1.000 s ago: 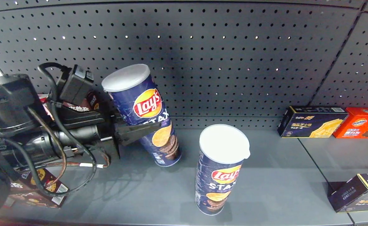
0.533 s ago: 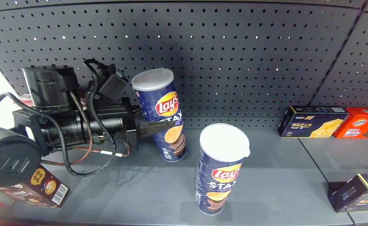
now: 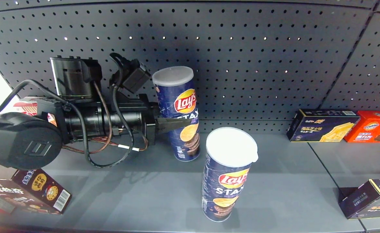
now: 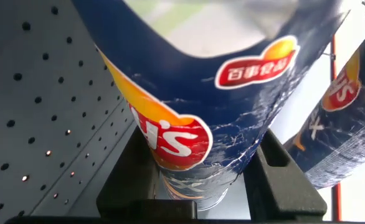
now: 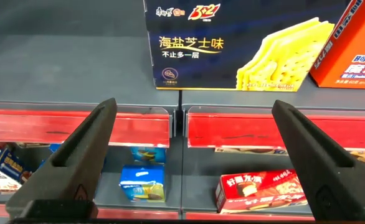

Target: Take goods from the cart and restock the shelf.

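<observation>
My left gripper (image 3: 177,123) is shut on a dark blue chips can (image 3: 177,97) with a white lid, clamping it around the middle. The can stands almost upright near the pegboard, its base at or just above the grey shelf (image 3: 280,184). In the left wrist view the can (image 4: 201,112) sits between my two black fingers (image 4: 282,180). A second, identical can (image 3: 227,174) stands upright in front and to the right, a short gap away, and appears again (image 4: 350,118) beside the held one. My right gripper (image 5: 195,168) is open and holds nothing, facing the shelf's front edge.
A dark blue cracker box (image 3: 322,125) and an orange box (image 3: 373,126) stand at the back right, another dark box (image 3: 368,197) at the front right. Brown snack boxes (image 3: 40,191) lie at the front left. Red price strips (image 5: 139,127) line the shelf edge.
My left arm has carried the can to the right and toward the pegboard. The can has gone from leaning left to nearly upright. The front can has not moved.
</observation>
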Motion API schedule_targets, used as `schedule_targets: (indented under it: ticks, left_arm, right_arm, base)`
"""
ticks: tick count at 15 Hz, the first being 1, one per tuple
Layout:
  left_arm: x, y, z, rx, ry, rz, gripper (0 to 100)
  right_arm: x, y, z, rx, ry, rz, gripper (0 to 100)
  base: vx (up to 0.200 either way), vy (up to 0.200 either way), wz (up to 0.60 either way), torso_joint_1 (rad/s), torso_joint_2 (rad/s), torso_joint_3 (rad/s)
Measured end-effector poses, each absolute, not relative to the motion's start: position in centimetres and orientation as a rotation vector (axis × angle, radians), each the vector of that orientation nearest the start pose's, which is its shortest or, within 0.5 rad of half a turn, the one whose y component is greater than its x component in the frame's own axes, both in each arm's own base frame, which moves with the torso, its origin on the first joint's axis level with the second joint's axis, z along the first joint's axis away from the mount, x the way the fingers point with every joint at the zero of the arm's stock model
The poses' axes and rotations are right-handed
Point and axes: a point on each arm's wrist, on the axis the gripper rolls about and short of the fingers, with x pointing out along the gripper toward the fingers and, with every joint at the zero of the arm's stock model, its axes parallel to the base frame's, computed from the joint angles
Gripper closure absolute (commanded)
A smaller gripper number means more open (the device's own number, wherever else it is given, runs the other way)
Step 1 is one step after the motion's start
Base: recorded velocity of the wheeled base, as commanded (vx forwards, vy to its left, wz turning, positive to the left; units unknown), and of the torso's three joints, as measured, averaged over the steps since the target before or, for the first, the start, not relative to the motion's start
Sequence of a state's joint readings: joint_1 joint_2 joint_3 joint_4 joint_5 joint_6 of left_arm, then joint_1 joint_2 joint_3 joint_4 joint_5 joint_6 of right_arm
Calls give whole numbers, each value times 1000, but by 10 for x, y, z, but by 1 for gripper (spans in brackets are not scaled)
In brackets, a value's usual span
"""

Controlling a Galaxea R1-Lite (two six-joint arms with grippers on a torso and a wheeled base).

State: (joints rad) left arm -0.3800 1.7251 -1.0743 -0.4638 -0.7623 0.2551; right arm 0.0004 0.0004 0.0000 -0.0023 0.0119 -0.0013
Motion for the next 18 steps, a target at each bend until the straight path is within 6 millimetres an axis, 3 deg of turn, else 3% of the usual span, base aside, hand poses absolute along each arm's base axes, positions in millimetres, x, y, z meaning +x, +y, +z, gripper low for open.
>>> schedule_targets:
  ticks: [18]
  left_arm:
    - [338,-157,213,278,16,-1171,100]
  right_arm:
    - [-23,0,76,-1,-2,13,0]
  base:
    - [0,0,0,0,0,0]
